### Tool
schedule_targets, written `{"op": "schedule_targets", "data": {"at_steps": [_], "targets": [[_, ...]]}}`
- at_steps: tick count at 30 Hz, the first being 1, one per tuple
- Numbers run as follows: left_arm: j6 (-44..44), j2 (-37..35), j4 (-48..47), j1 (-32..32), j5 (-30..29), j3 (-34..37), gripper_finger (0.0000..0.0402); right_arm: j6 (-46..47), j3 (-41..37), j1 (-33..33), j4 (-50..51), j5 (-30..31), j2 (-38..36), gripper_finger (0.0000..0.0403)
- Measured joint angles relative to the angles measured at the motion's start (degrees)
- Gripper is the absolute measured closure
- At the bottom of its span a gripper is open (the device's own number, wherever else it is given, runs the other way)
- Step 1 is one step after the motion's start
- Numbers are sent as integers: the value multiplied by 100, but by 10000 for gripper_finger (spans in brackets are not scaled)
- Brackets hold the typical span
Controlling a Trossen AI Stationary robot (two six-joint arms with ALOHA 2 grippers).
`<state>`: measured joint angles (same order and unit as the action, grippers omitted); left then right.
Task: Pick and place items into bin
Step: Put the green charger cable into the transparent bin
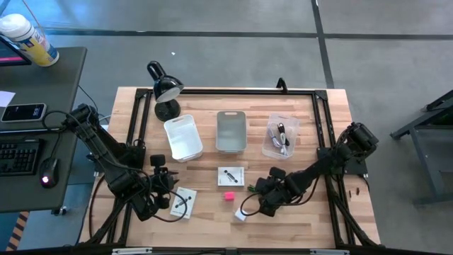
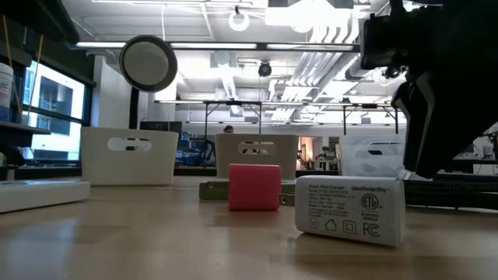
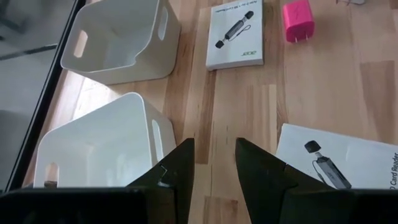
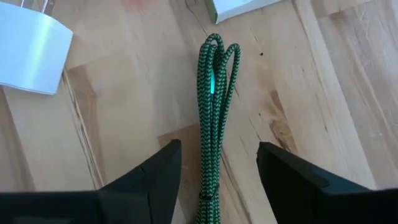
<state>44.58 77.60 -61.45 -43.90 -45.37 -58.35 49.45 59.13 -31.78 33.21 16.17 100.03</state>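
My right gripper [image 4: 217, 155] is open and points down over a green braided cord [image 4: 214, 106] that lies folded in a bundle on the table; its fingers stand on either side of the cord without touching it. A white cube [image 4: 31, 37] lies close by, also seen as the white cube [image 2: 350, 211] in the low view. The pink cube [image 1: 228, 196] sits between the arms. One white packet [image 1: 231, 176] lies mid-table. A second packet [image 3: 339, 165] lies beside my open left gripper [image 3: 214, 155], which hovers near the table's near left.
Three bins stand in a row at the far side: a white bin [image 1: 182, 137], a grey bin [image 1: 231, 131] and a clear bin [image 1: 279, 136] with cords inside. A black desk lamp [image 1: 164, 88] stands at the far left corner. A white packet and the pink cube lie between the arms.
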Motion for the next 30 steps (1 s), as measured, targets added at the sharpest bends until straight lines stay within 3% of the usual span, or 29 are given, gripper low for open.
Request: {"op": "schedule_targets", "data": {"at_steps": [16,30], "targets": [[-85,0,35,0,-165,0,298,-188,-4,104,-355,-67,350,246],[-83,0,146,0,-163,0,298,-186,-4,226,-393,103,420,253]]}}
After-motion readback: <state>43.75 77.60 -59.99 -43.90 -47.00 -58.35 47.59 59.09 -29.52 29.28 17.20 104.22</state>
